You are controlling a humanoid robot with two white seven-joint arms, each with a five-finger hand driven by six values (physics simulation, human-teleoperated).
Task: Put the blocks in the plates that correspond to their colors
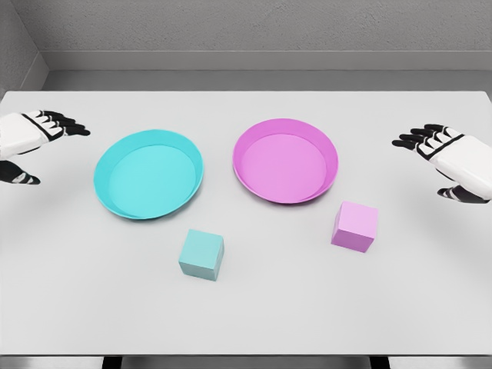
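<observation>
**Both blocks off their plates, hands spread at the table's sides**

No writing shows anywhere. Left hand (34, 142), fingers apart, holds nothing; cyan plate (108, 196) just inward of it, cyan block (201, 254) nearer the front edge. Right hand (446, 157), likewise spread; pink plate (327, 154) inward, pink block (355, 227) below-inward. Bare table (246, 315) lies around both blocks.

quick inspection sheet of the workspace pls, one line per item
surface: white table, bare apart from the job's things
job's things: cyan plate and pink plate side by side, both holding nothing; cyan block and pink block on the table in front of them
clutter: nothing seen
hands: left hand and right hand open, at the table's sides, holding nothing
cables: nothing seen
surroundings: grey wall behind
</observation>
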